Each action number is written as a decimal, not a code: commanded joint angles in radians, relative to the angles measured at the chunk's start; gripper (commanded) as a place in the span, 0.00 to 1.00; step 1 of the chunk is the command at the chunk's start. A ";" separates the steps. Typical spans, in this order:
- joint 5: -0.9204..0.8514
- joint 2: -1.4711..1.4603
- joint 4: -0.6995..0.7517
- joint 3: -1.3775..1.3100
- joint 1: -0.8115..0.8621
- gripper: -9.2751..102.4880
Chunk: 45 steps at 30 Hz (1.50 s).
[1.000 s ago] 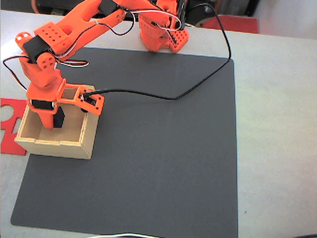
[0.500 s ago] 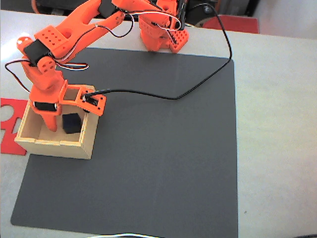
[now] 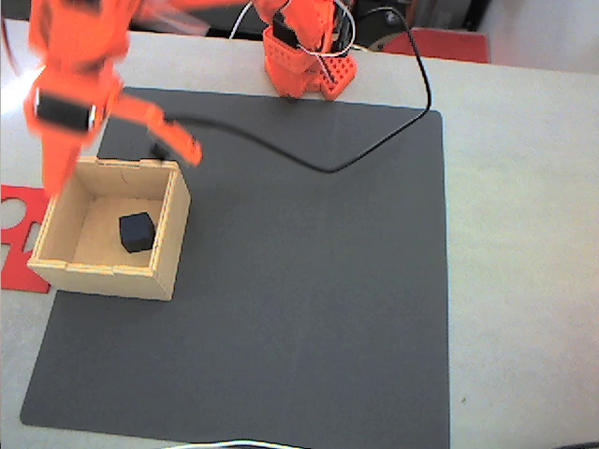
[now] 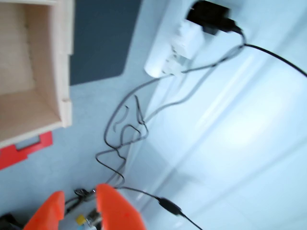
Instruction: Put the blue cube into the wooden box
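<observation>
I take the wooden box [image 3: 110, 227] as my reference. In the fixed view it sits at the left edge of the dark mat [image 3: 299, 271], partly over a red sheet [image 3: 19, 234] on the table [image 3: 524, 234]. The blue cube [image 3: 137, 231] rests on the box floor, right of centre, apart from every wall and touching nothing else.

The tool [image 3: 56, 173] is blurred in the fixed view, above and beyond the box's far-left corner. The cube therefore lies toward the near right of the tool, and lower. In the wrist view the tool [image 4: 76, 203] shows two orange fingers [image 4: 115, 211] with a narrow gap and nothing between them. I judge it slightly apart and empty.

Against the frame half a second ago, the cube has not shifted. The arm, then reaching into the box just left of the cube, has lifted clear and swung back. One second ago the cube was gripped inside the box.

I judge the placement done; only retraction remains.
</observation>
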 commanded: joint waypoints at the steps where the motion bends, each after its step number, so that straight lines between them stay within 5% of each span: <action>1: 0.048 0.204 0.040 -0.037 -0.038 0.08; 6: 0.130 0.465 0.173 0.060 -0.178 0.09; 13: 0.215 0.977 0.152 0.508 -0.586 0.08; 19: 0.213 1.160 0.097 0.684 -0.724 0.08; 32: 0.026 1.965 -0.376 1.574 -0.707 0.08; 45: 0.160 1.971 -0.512 1.988 -0.655 0.08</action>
